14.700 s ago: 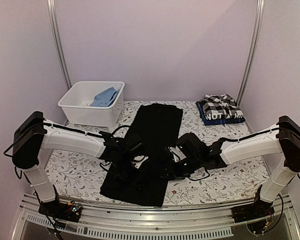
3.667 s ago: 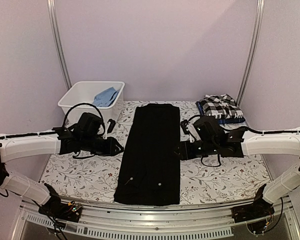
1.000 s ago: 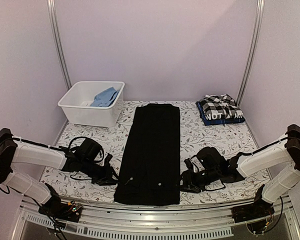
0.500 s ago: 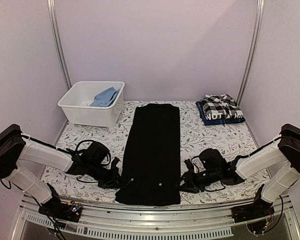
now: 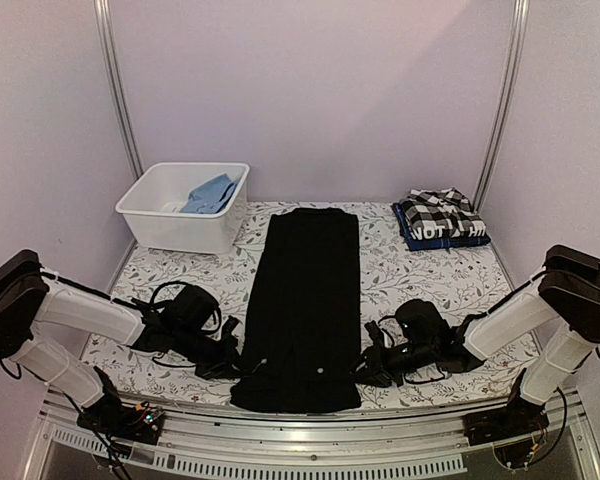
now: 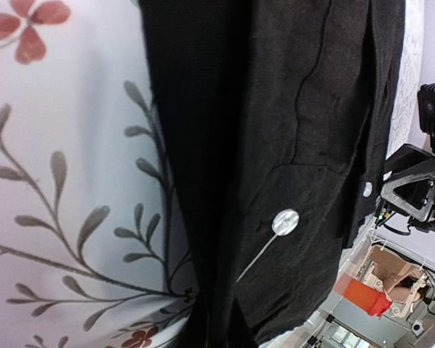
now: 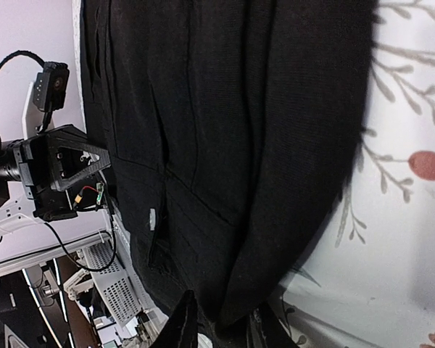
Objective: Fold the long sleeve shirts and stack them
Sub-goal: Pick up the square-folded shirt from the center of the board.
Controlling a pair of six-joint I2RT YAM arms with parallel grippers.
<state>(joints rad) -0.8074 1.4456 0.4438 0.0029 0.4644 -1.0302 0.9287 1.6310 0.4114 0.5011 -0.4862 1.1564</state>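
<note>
The black shirt (image 5: 305,300) is one of several shirts. It lies flat in the middle of the table (image 5: 420,290), folded into one long strip that runs from the near edge to the far side. Two small white buttons (image 5: 321,369) show near its near end. Other shirts sit in one pile at the far right corner, well apart from it. The checked shirt (image 5: 438,213) is on top, and the lettered shirt (image 5: 442,234) is under it. Most of the lettered shirt is covered, so only a few white letters show. There are two grippers, one at each near corner of the black shirt. The left gripper (image 5: 238,366) is closed on the shirt's near left edge. In its wrist view the dark cloth fills the spot where the tips meet, so the tips are hidden. The right gripper (image 5: 365,368) has its two fingers (image 7: 183,319) on either side of the near right edge, with cloth between them. I cannot tell if they pinch it tight. One white bin (image 5: 170,225) stands at the far left. One blue cloth (image 5: 210,193) lies inside, partly hidden by the bin's wall.
</note>
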